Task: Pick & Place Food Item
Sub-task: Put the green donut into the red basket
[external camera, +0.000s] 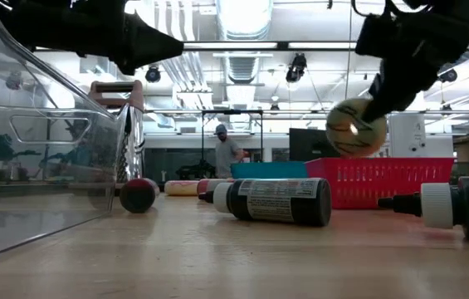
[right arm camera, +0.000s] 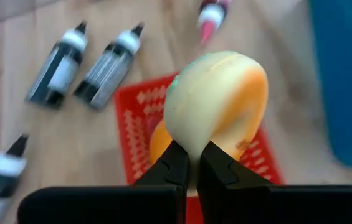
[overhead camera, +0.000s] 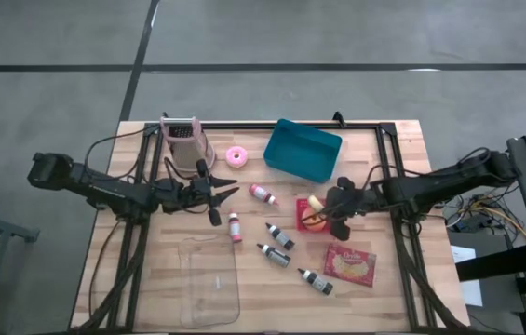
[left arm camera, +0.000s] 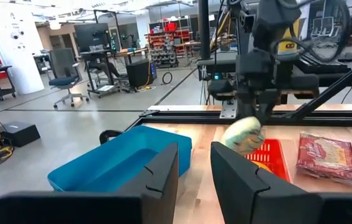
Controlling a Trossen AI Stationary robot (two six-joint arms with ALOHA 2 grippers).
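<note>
Overhead, table-level, two wrist-mounted views

1. You had the right gripper [overhead camera: 321,210] holding the food item [right arm camera: 218,102] above the basket [overhead camera: 305,213].
2. The bin [overhead camera: 302,150] lay behind that basket, the snack packet [overhead camera: 350,264] in front.
3. Bottles [overhead camera: 278,235] lay between the basket and the clear container [overhead camera: 209,280].

Left gripper [left arm camera: 194,180] foreground, fingers slightly apart, nothing between them.
Blue bin [left arm camera: 110,165] lower left; right gripper [left arm camera: 256,121] holds pale round food item [left arm camera: 243,135] above red basket [left arm camera: 269,155]; snack packet [left arm camera: 326,155] at right on wooden table [left arm camera: 200,127].
</note>
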